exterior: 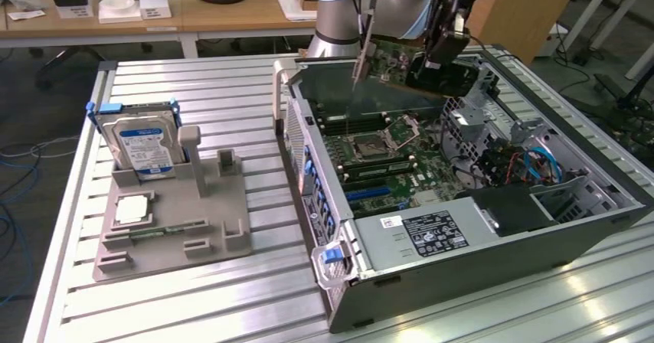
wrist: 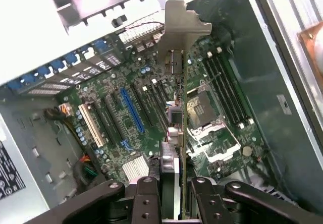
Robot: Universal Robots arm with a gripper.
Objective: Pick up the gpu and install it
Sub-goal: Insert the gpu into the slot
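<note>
The gpu (exterior: 394, 61) hangs above the open computer case (exterior: 572, 240), a green circuit board with a pale metal bracket (exterior: 362, 56) pointing down on the exterior view's left. My gripper (exterior: 434, 52) is shut on its dark end. In the wrist view the gpu (wrist: 176, 118) runs edge-on away from the black fingers (wrist: 147, 200), its bracket (wrist: 177, 30) at the far end. Below it lies the motherboard (wrist: 151, 128) with a blue slot (wrist: 132, 110) and several dark slots beside it. The card is clear of the board, not touching any slot.
A grey holder (exterior: 174, 220) on the slatted table (exterior: 235, 90) carries a silver hard drive (exterior: 143, 148) with a blue-white label and a small green memory stick (exterior: 153, 232). The case walls, drive cage (exterior: 480, 125) and power supply (exterior: 430, 232) surround the motherboard. Desks stand behind.
</note>
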